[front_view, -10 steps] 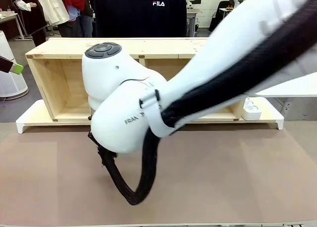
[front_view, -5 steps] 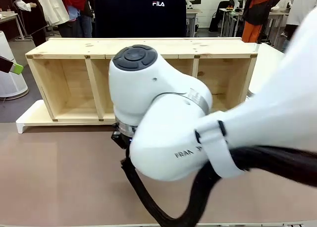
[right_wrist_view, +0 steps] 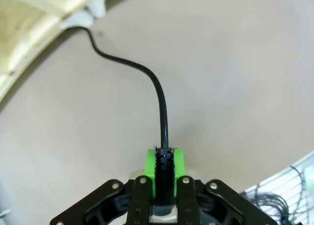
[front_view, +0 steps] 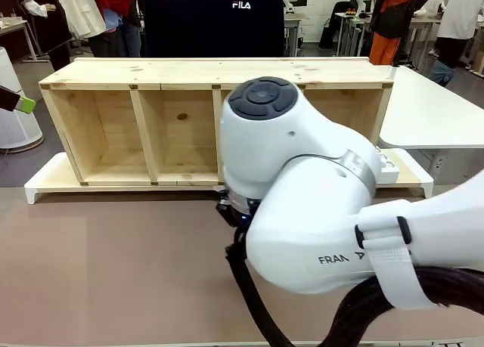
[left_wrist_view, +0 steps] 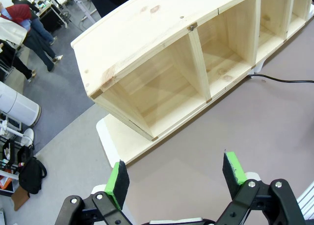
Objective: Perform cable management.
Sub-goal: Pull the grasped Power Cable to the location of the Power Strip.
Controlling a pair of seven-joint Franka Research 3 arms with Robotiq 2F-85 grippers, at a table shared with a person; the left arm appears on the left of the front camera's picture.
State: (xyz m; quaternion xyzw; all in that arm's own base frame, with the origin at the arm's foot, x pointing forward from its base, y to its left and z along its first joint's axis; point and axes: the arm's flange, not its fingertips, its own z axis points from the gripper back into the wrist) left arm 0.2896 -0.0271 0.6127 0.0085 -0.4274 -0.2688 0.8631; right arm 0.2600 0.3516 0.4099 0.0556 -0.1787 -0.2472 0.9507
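Your right hand (right_wrist_view: pixel 164 170) is clamped shut on the cable (right_wrist_view: pixel 162 100). In the right wrist view its green pads (right_wrist_view: pixel 151 167) pinch the cable's ribbed black end, which stands straight up between them. From the grip the cable runs away over the desk (right_wrist_view: pixel 235 78), bends to one side in a loose curve and ends at a white piece (right_wrist_view: pixel 78 20) at the foot of the shelf (right_wrist_view: pixel 19 34). You cannot tell from this view whether the stretch nearest the hand lies on the desk or is lifted off it.

Your left hand (left_wrist_view: pixel 175 173) is wide, with nothing between its fingers. It hovers above the desk near one end of the shelf and looks down into the open compartments. In the left wrist view a length of the cable comes out from the shelf's foot and lies on the desk, running off the picture's edge, well apart from the left hand.

From the front, your right arm (front_view: pixel 318 211) reaches across the middle, low in front of the shelf, with its braided hose (front_view: pixel 251 300) hanging beneath it. The shelf stands along the far side of the desk, its four open compartments facing you. A person (front_view: pixel 212 22) in a dark top stands behind it.
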